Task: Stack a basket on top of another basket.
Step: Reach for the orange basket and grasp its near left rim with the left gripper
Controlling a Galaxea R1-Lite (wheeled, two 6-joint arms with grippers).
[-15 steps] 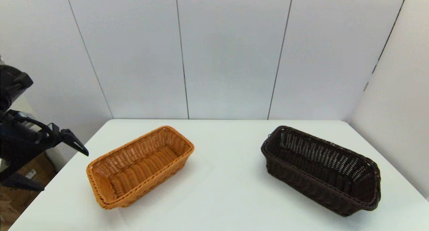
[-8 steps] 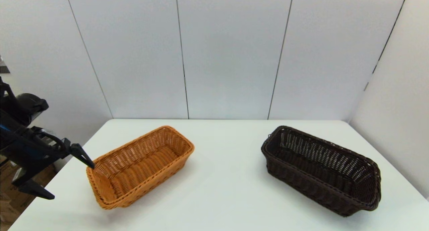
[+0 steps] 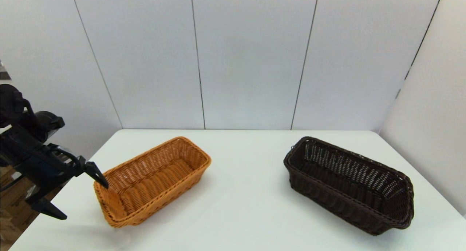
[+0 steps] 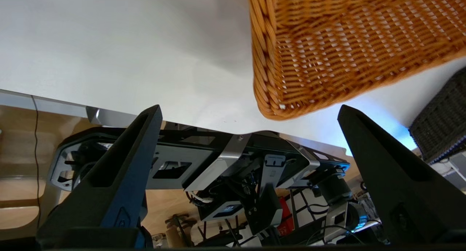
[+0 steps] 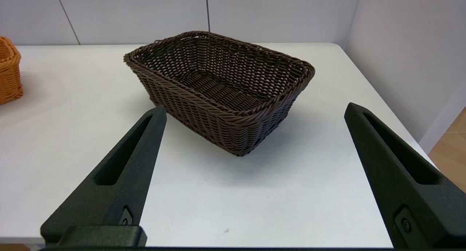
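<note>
1. We see the white table (image 3: 240,192) with both baskets standing on it, upright and well apart.
2. The orange-tan basket (image 3: 153,180) sits on the table's left half, angled, its near short end toward the left front corner.
3. The dark brown basket (image 3: 347,183) sits on the right half, also angled, its near short end toward the right edge.
4. Neither basket is stacked; each rests on the table on its own.
5. The left gripper (image 3: 82,192) is at the table's left edge, just beside the orange-tan basket's near-left corner.
6. Its fingers are spread wide: in the head view we see the upper fingertip (image 3: 100,178) overlapping the basket's rim corner; we cannot tell if it touches.
7. The lower fingertip (image 3: 54,214) hangs by the table edge, clear of the basket.
8. In the left wrist view the orange-tan basket's corner (image 4: 287,98) lies between the two spread black fingers, beyond their tips; nothing is pinched.
9. That view also shows the robot's base frame (image 4: 218,163) below the table edge and a piece of the dark brown basket at the side.
10. The right gripper (image 5: 255,112) is out of the head view; its wrist view shows its fingers spread wide, holding nothing, facing the dark brown basket (image 5: 222,87) from the front of the table, apart from it.
</note>
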